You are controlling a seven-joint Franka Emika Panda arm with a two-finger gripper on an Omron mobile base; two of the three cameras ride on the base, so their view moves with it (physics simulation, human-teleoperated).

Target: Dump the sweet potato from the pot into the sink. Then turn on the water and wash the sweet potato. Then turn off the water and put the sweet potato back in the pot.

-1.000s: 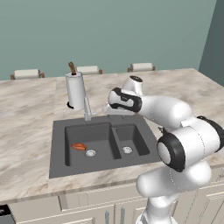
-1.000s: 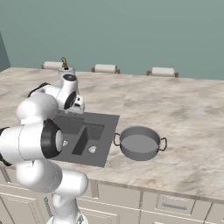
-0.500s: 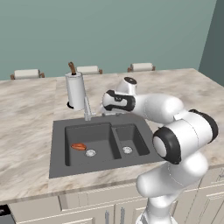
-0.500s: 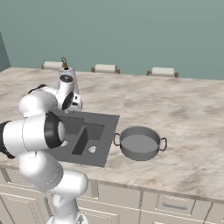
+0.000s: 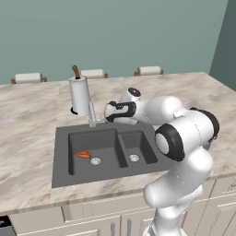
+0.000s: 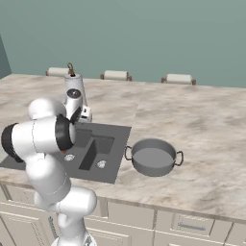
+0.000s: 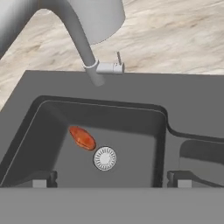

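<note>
The sweet potato [image 7: 82, 137] lies on the floor of the sink's [image 7: 131, 89] large left basin, just beside the round drain [image 7: 105, 158]; it is also seen in the left base view [image 5: 83, 154]. My gripper [image 7: 110, 181] hangs open and empty above the sink, between the basins, with the faucet [image 7: 79, 41] and its small lever [image 7: 111, 68] ahead of it. From the base the gripper [image 5: 107, 112] is close to the right of the faucet [image 5: 92, 115]. No stream of water shows. The grey pot [image 6: 153, 156] stands empty on the counter right of the sink [image 6: 113, 132].
A white paper-towel roll [image 5: 79, 96] stands right behind the faucet. The smaller right basin [image 5: 134, 146] has its own drain. Marble counter surrounds the sink, and chair backs [image 6: 115, 75] line the far edge.
The hand has moved a little left and lower, closer to the faucet. The jaws stay open. Sweet potato and pot have not moved.
</note>
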